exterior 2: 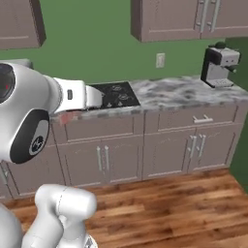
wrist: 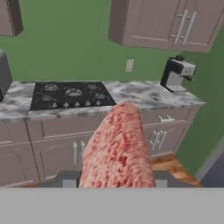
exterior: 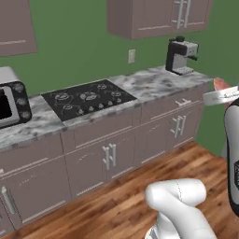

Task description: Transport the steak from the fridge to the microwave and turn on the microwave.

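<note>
The steak (wrist: 117, 148), a pinkish-red marbled slab, stands between the jaws of my gripper (wrist: 116, 180) and reaches up the middle of the hand view. The gripper is shut on it. From the left base view, the gripper (exterior: 222, 96) hangs at the right edge, in front of the counter's right end, with a red tip of the steak (exterior: 218, 84) poking above it. In the right base view a pink strip of steak (exterior 2: 68, 117) shows under the hand. The microwave (exterior: 11, 103) sits on the counter at far left, its door closed. The fridge is out of view.
A black gas cooktop (exterior: 88, 99) lies in the marble counter (exterior: 154, 84). A coffee machine (exterior: 179, 56) stands at the counter's right end. Grey cabinets with bar handles (exterior: 108, 156) run below and wall cabinets (exterior: 158, 16) hang above. The wooden floor (exterior: 126, 200) lies in front.
</note>
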